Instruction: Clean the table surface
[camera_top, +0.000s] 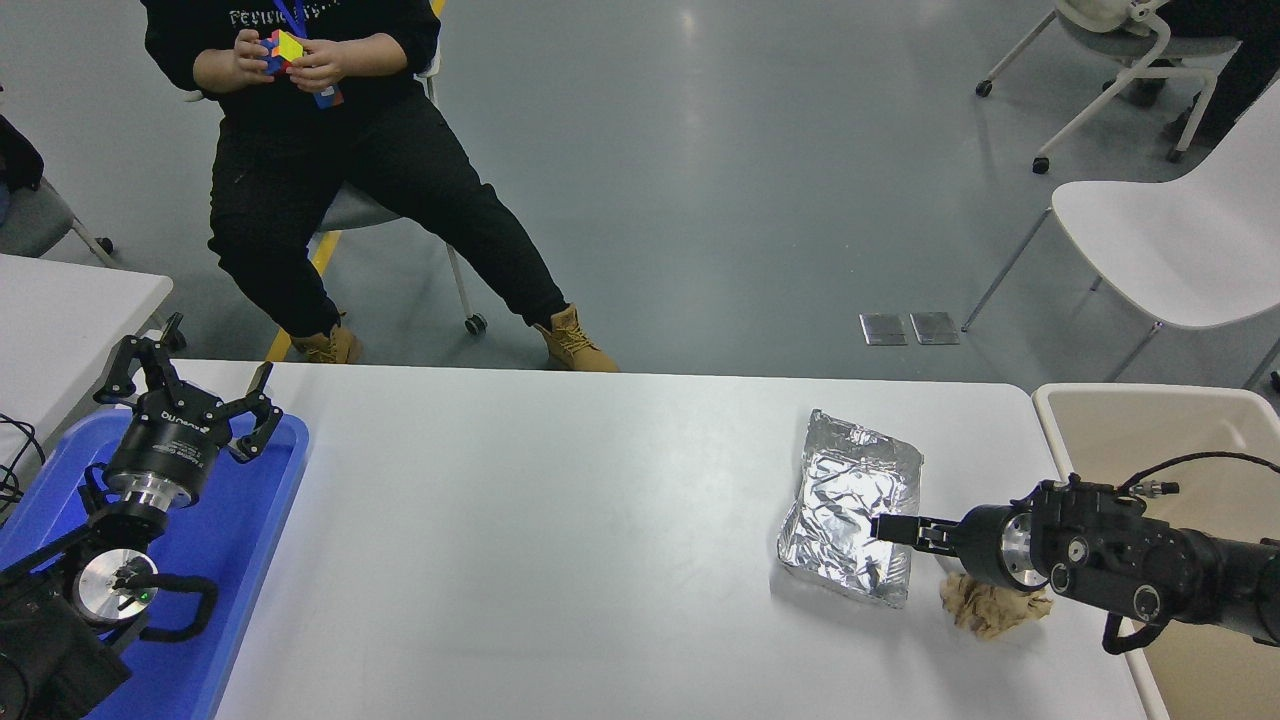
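Bench (560, 540): wide white top, takes up most of the lower half of the view, running under and to the left of the right tool.

Beige bin (1150, 430): sits off the bench's right end, beside and behind the right arm. The part of its inside that shows is bare beige; the rest is hidden by the arm.

Blue tray (240, 540): at the bench's far left end, well apart from the right tool. The left arm sits over it, and no loose item shows on the blue surface around the arm.

Foil pouch (850, 510): crinkled silver, lying flat on the bench right at the right tool's tip.

Crumpled brown paper (990, 605): on the bench just below the right tool's wrist, partly covered by it, just right of the pouch.

Right tool (893, 528): reaches in from the right edge, tip over the pouch's right edge. Fingers look pressed together, clenched; can't tell whether any foil is pinched between them or if the tip touches the pouch at all.

Left tool (185, 385): parked over the blue tray, fingers spread, released, nothing in it.

Person (330, 150) seated beyond the bench's far side, hands on a coloured cube (280, 50).
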